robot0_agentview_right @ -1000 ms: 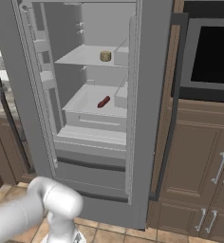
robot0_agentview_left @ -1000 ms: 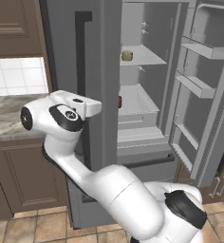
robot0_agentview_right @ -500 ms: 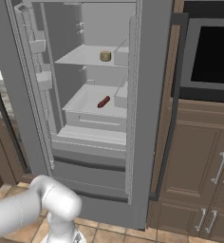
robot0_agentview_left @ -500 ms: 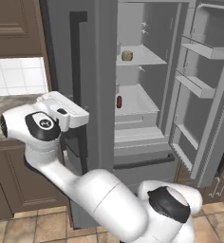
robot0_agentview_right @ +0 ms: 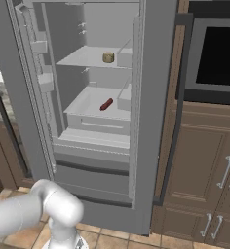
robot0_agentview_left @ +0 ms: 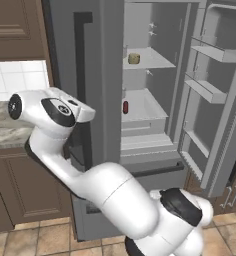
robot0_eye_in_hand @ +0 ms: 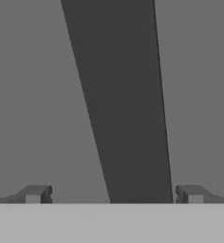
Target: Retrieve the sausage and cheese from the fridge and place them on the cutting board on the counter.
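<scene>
The fridge [robot0_agentview_left: 102, 60] stands with its right door swung open and its left door partly open. On the upper shelf sits the cheese [robot0_agentview_left: 134, 58] [robot0_agentview_right: 108, 58], a tan puck. One shelf below lies the dark red sausage [robot0_agentview_left: 125, 107] [robot0_agentview_right: 106, 104]. My gripper [robot0_eye_in_hand: 114, 194] is open with nothing between its fingers, and it faces the dark vertical handle [robot0_eye_in_hand: 123, 104] [robot0_agentview_left: 81, 75] of the partly open left door from close up. A strip of the counter [robot0_agentview_left: 2, 127] shows left of the fridge. The cutting board is out of view.
The open right door [robot0_agentview_left: 210, 90] with its shelves juts out on the right. A dark built-in oven [robot0_agentview_right: 219, 53] and brown cabinets [robot0_agentview_right: 209, 160] stand right of the fridge. The lower fridge drawers [robot0_agentview_right: 92, 180] are closed. My arm crosses in front of the left door.
My arm's upper links dipped left and came back up in front of the left door, which has swung a little further open. The sausage and the cheese have not moved.
</scene>
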Robot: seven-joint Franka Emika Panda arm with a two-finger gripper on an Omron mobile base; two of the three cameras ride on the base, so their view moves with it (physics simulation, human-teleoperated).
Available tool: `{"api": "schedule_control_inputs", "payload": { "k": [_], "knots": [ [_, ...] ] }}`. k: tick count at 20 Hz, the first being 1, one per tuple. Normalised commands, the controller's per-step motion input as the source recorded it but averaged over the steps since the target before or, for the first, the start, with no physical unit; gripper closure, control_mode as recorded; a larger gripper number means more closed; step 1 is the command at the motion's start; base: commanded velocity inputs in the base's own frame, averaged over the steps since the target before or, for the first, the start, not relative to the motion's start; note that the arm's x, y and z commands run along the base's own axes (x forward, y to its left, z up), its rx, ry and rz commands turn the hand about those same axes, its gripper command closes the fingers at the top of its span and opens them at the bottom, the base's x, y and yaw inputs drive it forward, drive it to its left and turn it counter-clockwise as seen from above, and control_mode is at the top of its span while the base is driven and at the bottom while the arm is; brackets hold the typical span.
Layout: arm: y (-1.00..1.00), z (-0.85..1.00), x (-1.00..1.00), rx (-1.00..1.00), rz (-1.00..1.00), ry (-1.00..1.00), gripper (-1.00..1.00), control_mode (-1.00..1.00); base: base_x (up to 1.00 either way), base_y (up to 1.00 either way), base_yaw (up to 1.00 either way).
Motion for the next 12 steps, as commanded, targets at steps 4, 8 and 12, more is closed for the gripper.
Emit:
{"api": "schedule_control_inputs", "payload": {
  "k": [4,8,12],
  "knots": [
    [0.36,0.08,-0.32,0.02,0.31,0.00,-1.00,-1.00,0.00,0.00,0.00],
    [0.49,0.25,-1.00,0.00,0.16,-0.07,-1.00,-1.00,0.00,0.00,0.00],
    [0.12,0.29,-1.00,0.06,0.13,-0.09,-1.00,-1.00,0.00,0.00,0.00]
  ]
}}
